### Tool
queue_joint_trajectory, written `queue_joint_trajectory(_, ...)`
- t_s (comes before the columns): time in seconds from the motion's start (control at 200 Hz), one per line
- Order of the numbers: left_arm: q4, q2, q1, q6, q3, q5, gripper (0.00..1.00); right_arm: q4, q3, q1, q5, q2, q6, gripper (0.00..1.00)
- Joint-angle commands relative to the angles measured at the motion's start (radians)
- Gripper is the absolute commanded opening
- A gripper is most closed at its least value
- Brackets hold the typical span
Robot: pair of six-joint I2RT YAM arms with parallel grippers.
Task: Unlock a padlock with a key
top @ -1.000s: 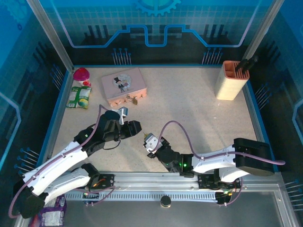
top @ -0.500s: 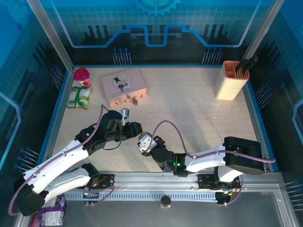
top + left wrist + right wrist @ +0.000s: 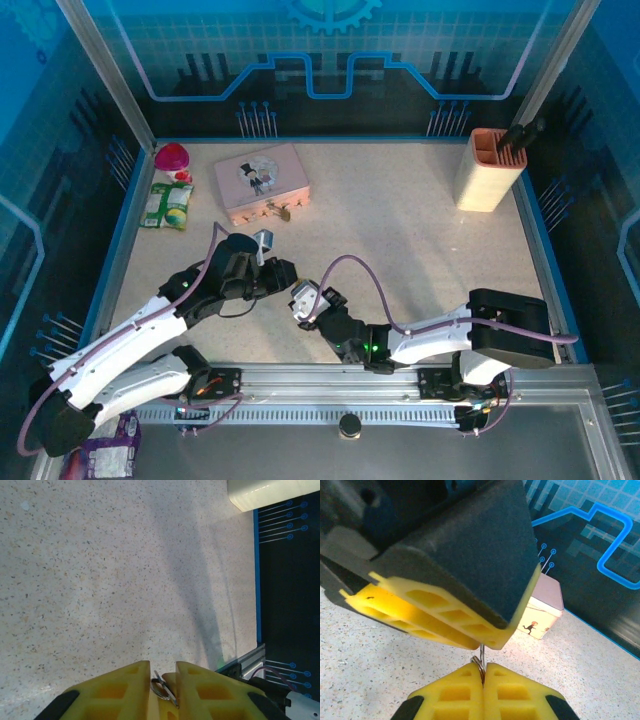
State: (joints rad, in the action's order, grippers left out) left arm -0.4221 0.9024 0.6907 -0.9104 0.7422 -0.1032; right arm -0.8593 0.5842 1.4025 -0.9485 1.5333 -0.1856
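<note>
Most of key hidden in grip, thin sliver showing; padlock too small for detail.

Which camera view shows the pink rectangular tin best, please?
The top external view: the pink rectangular tin lies whole, its lid picture plain. The right wrist view catches part of one side.

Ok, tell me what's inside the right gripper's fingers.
A thin silvery key sticks out of the shut right gripper and runs up into the left gripper. The yellow fingers cover the rest of it.
</note>
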Motion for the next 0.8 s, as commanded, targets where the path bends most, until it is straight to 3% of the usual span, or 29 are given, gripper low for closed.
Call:
queue_joint_trajectory(0.0,-0.022,-0.006,0.007,0.014,0.020,-0.012,0.16,-0.053,0.032,0.010,-0.042,0.017,-0.006,0.00)
queue_joint_trajectory(0.405,0.010,0.029,0.006,0.038,0.009,-0.017,0.00,-0.074,0.030,0.014,-0.071,0.017,-0.009,0.00)
queue_joint_trajectory(0.52,0.013,0.031,0.000,0.136,0.023,0.019,0.00,-0.039,-0.004,0.012,-0.059,-0.047,0.050,0.30)
queue_joint_trajectory(0.615,0.077,0.033,-0.017,0.286,0.021,0.029,0.00,0.177,-0.021,-0.025,0.068,-0.175,0.212,0.50)
queue_joint_trajectory(0.7,0.161,0.045,-0.028,0.431,0.007,0.040,0.00,0.500,0.015,-0.118,0.240,-0.306,0.460,0.53)
queue_joint_trajectory(0.791,0.291,0.054,-0.035,0.590,-0.026,0.005,0.00,0.676,0.016,-0.254,0.466,-0.413,0.686,0.53)
